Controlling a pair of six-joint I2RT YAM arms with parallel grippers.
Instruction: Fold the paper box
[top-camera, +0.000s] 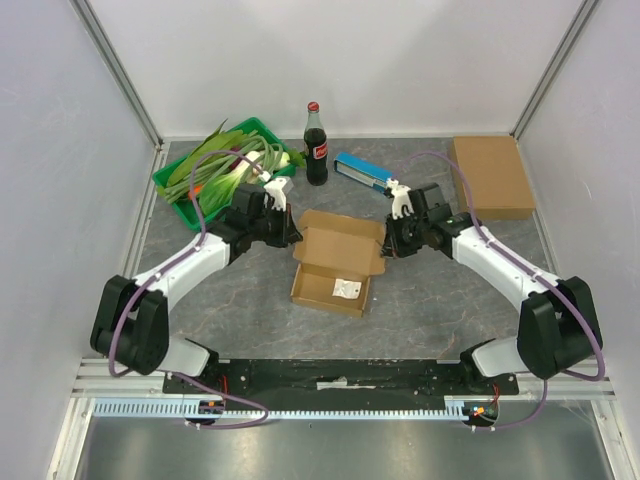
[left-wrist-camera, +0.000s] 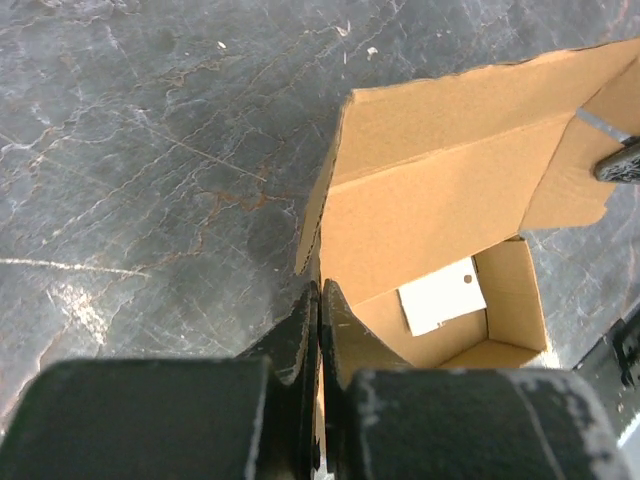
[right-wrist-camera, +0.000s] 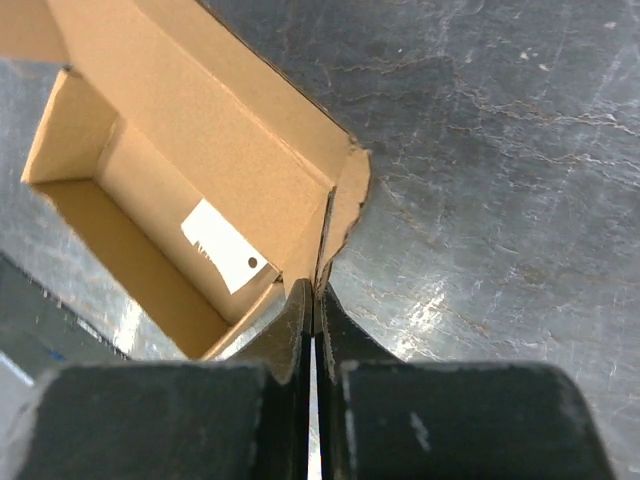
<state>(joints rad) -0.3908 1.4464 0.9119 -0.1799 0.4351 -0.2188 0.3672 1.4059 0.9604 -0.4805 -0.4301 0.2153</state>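
Brown paper box (top-camera: 335, 262): sits mid-table (top-camera: 440, 300) between the two arms, with its tray part nearer the arm bases and its lid standing open on the far side.
Inside the box: a white label (top-camera: 347, 289) lies on the tray floor, towards the right end.
Left gripper (top-camera: 293, 236): at the box's left end. In the wrist view its fingers (left-wrist-camera: 298, 340) are pressed together with the edge of the side flap running in between them, so it is pinching the cardboard.
Right gripper (top-camera: 388, 247): at the box's right end, mirroring the other. Its fingers (right-wrist-camera: 288, 330) are closed tight on the thin edge of the right side flap.
Table surface: dark grey, veined like stone.
Far left: a green tray (top-camera: 172, 195) heaped with leeks (top-camera: 235, 165), just behind the left arm's wrist.
Far middle: a cola bottle (top-camera: 316, 145) stands upright with a red cap, beside the tray.
Right of the bottle: a blue packet (top-camera: 362, 172) lies flat at an angle.
Far right corner: a flat brown carton (top-camera: 492, 176), closed, well apart from the held box.
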